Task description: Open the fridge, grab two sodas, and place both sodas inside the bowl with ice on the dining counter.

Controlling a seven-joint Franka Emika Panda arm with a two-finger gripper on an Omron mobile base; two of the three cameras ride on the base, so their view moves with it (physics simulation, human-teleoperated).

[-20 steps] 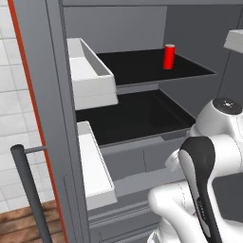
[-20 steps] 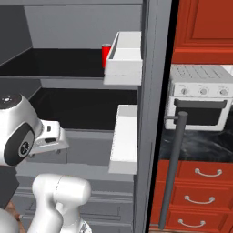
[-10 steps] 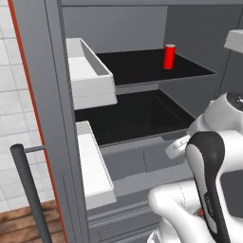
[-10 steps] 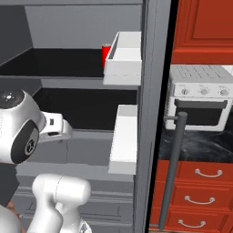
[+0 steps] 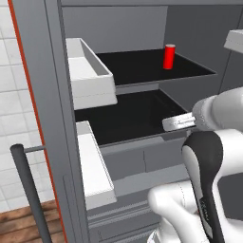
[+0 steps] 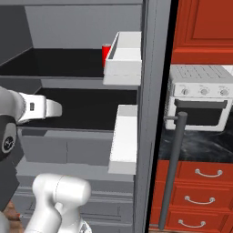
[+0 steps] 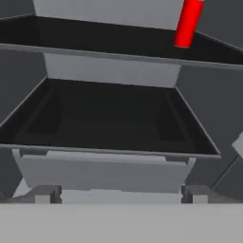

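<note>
while the pincer (image 7: 121,197) gapes wide, the soda (image 7: 189,23) stands a shelf above.

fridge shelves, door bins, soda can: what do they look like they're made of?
Shelves: glossy black trays with raised rims, likely plastic or glass; the render leaves it open.
Door bins: matte white, thick-walled, probably moulded plastic.
Soda can: plain bright red cylinder, presumably painted metal; no label or shine confirms it.

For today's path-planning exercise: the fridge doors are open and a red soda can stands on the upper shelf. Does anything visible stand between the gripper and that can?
Nothing visible blocks it. The soda can stands alone, upright, toward the front right of the upper shelf. The gripper is open, level with the bare lower shelf, so it must rise past the upper shelf's front edge to reach the can.
</note>
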